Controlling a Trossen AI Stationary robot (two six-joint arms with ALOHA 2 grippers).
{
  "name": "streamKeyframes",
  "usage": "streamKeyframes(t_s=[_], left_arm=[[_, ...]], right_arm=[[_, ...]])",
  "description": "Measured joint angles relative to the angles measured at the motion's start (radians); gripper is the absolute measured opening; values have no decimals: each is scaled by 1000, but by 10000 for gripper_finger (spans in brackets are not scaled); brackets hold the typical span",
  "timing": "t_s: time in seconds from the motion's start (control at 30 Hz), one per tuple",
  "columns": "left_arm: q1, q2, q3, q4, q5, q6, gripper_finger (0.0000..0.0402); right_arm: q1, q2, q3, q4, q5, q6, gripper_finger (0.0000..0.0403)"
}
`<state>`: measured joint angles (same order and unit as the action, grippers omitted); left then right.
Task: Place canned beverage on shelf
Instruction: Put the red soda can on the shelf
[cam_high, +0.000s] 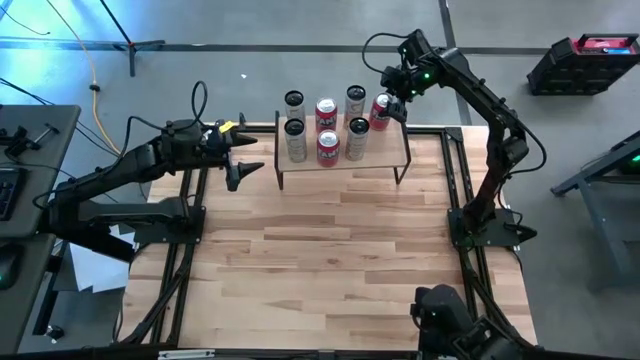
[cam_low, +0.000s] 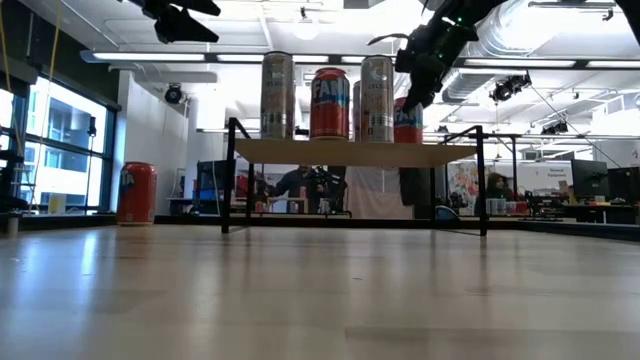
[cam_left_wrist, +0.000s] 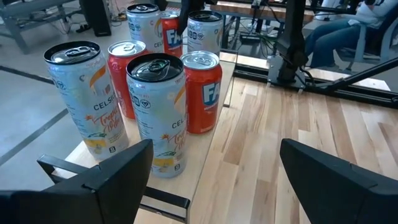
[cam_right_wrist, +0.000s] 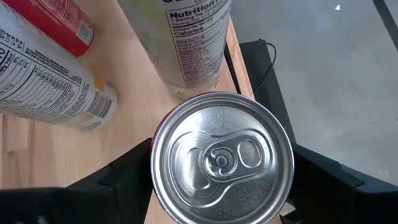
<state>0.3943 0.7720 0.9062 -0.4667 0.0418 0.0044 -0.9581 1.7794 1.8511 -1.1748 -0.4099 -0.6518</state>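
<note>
Now right hand (cam_high: 392, 104) pinches a red can (cam_high: 380, 110) beside shelf (cam_high: 385, 152) cans reading "CELSIUS" (cam_left_wrist: 160, 121); left hand (cam_high: 243, 160) spread.

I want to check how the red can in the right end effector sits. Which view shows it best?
The right wrist view: the can fills it, lid up, a dark finger on each side. The high view shows it small at the shelf's back right corner. The low view half hides it behind a silver can. The left wrist view barely shows it.
</note>
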Motion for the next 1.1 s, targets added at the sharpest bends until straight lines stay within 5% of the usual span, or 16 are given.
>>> streamKeyframes(t_s=[1.1], left_arm=[[0,0,0,1,-1,7,344]], right_arm=[[12,2,-1,-12,52,69,342]])
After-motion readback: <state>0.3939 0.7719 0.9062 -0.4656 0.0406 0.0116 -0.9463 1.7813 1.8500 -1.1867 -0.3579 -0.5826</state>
